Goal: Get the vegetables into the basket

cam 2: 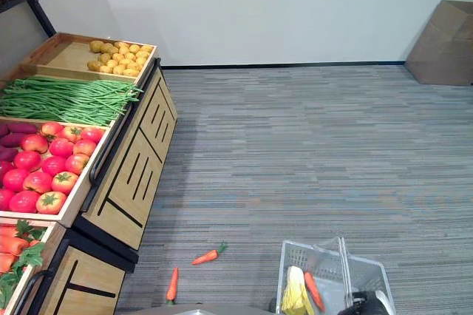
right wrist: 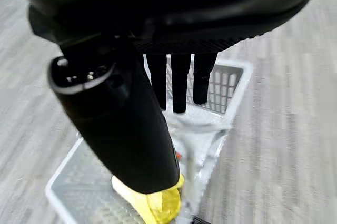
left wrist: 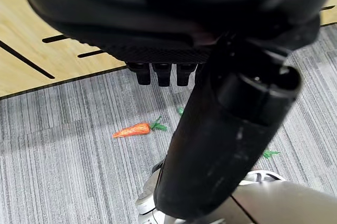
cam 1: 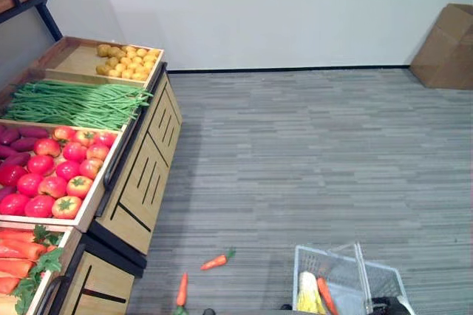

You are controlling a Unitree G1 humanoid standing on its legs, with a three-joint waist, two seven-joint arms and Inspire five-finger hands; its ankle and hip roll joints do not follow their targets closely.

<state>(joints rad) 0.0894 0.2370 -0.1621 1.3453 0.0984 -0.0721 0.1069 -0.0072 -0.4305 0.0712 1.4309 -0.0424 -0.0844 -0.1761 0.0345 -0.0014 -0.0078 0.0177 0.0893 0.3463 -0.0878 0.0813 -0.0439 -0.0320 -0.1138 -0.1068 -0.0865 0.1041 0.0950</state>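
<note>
3 carrots lie loose on the grey floor, between the wooden produce stand and the wire basket. The basket already holds a napa cabbage and another carrot.

The left hand hangs with fingers straight and empty above a floor carrot; the right hand hangs above the basket, fingers straight, holding nothing.

The sensible move is to lower the left hand straight onto the nearest carrot and close across its thick middle, since the taper would slip. The stand's front sits close on the left, and the basket's raised handle partly bars the opening. A cardboard box stands well apart.
</note>
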